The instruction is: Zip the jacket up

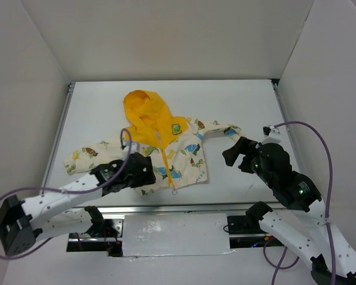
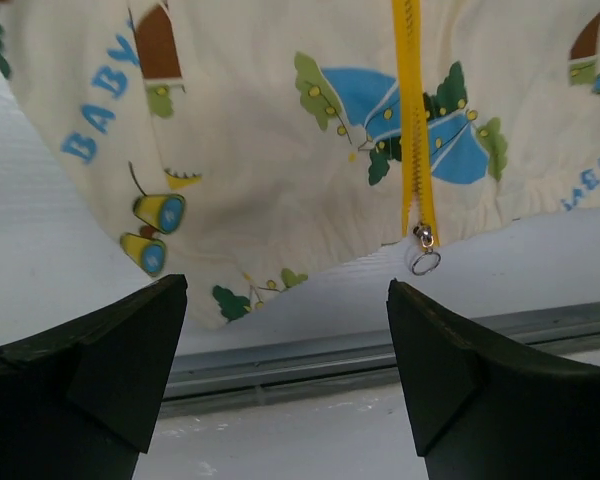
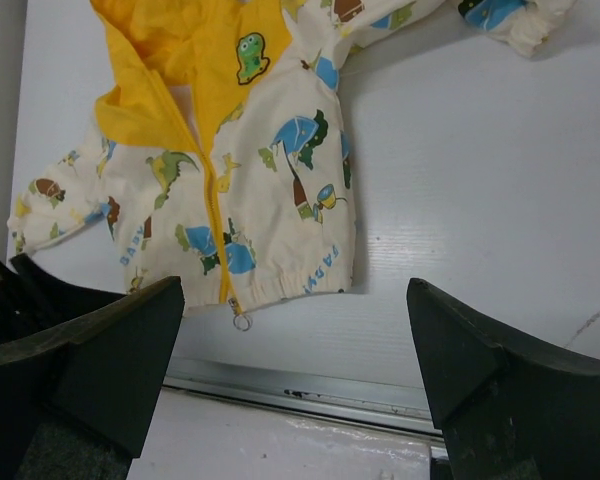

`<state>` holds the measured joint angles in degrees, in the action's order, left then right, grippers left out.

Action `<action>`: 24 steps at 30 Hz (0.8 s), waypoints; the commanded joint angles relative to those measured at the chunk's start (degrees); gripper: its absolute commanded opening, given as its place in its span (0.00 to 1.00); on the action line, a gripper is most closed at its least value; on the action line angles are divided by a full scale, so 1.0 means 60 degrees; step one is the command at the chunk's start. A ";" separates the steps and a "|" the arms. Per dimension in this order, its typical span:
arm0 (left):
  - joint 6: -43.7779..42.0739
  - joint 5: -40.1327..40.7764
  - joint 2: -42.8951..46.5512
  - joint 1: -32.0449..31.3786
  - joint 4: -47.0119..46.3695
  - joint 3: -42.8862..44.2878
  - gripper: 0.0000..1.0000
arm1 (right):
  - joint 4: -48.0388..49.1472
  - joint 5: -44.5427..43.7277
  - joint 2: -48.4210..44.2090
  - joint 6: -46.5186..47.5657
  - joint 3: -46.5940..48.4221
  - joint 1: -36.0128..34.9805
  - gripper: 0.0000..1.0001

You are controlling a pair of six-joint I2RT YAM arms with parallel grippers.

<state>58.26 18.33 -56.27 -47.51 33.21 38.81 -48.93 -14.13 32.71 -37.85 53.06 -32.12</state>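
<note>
Just short of the silver ring pull (image 2: 425,262), the left tool (image 2: 285,298) hovers spread and empty; it is on the nearer arm. The cream dinosaur-print child's jacket with yellow hood (image 1: 166,148) lies flat on the white tabletop (image 1: 243,104), and its yellow zipper (image 2: 412,120) runs from the pull toward the hood. The right tool (image 1: 234,155), also spread, stands well apart from the pull.

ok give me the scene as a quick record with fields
jacket: flat on table, front up, hood far from the arms
zipper: slider at the hem, ring pull lying past it on the table
left gripper: open, near the hem, left of the slider, holding nothing
right gripper: open, right of the jacket, holding nothing
</note>
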 commanded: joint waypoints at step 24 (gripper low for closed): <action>0.1672 0.1633 -0.5973 -0.1985 -0.1126 0.2204 0.71 | 0.0318 0.0070 -0.0369 0.0214 -0.0405 -0.0038 1.00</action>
<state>67.88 28.53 -90.91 -59.24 28.12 51.72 -48.93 -13.10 30.85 -37.41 50.94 -32.12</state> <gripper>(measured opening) 0.718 0.998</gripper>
